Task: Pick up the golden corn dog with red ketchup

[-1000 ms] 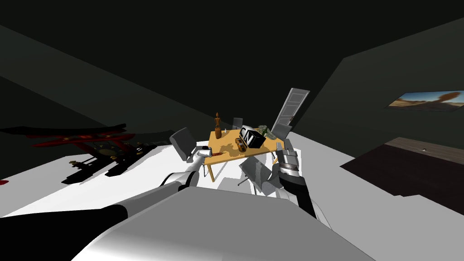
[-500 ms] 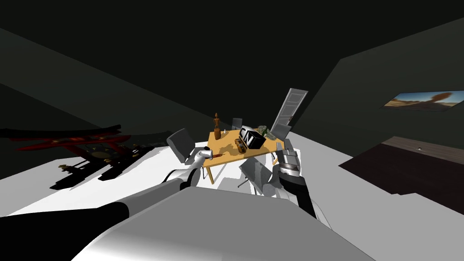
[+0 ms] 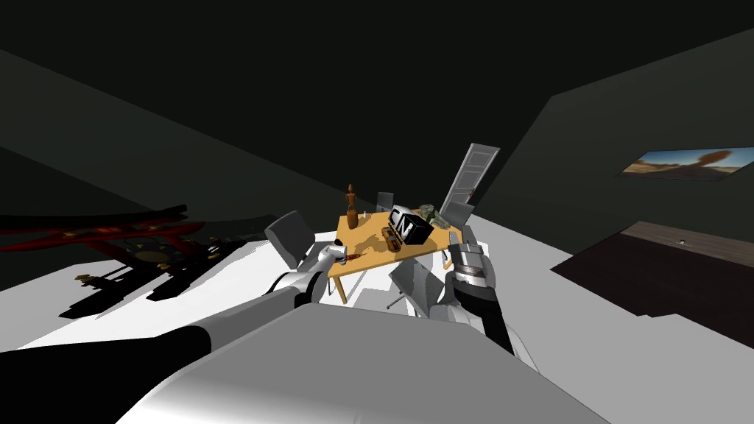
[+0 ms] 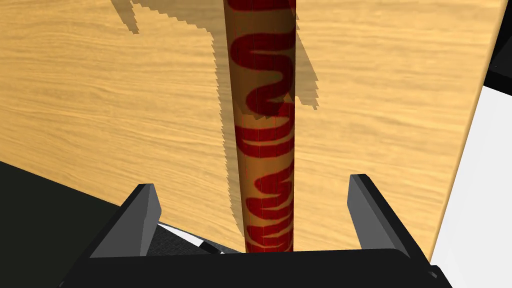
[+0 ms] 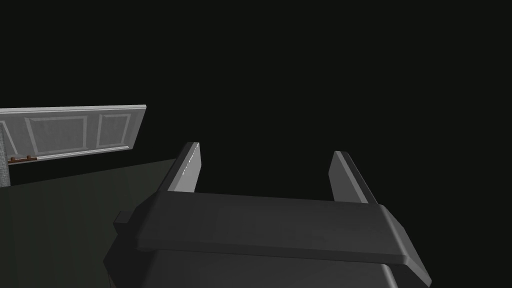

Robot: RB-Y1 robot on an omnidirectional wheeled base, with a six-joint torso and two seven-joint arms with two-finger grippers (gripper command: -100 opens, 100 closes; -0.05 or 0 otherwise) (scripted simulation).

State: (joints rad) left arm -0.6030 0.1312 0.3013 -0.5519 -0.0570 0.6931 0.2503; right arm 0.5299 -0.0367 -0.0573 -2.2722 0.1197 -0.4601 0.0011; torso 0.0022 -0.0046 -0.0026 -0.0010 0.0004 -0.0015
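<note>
The corn dog [image 4: 262,150], golden with red ketchup squiggles, lies on the wooden table [image 4: 100,110] near its front corner. My left gripper [image 4: 255,200] is open, with the corn dog running lengthwise between its fingers [image 4: 145,210] and a gap on each side. In the head view the left gripper [image 3: 340,250] sits at the table's [image 3: 368,246] near-left edge, the corn dog's [image 3: 354,256] end poking out past it. My right gripper [image 5: 265,170] is open and holds nothing; it hangs by the table's right end [image 3: 465,239].
On the table stand a black box with white letters [image 3: 409,223], a brown figurine [image 3: 352,207], a small brown object [image 3: 391,238] and a green thing [image 3: 433,214]. Grey chairs [image 3: 291,237] ring the table. A white door [image 3: 471,175] stands behind.
My view has shifted: the floor things at left slid further left. My left hand has advanced along the corn dog, so less of it shows past the gripper.
</note>
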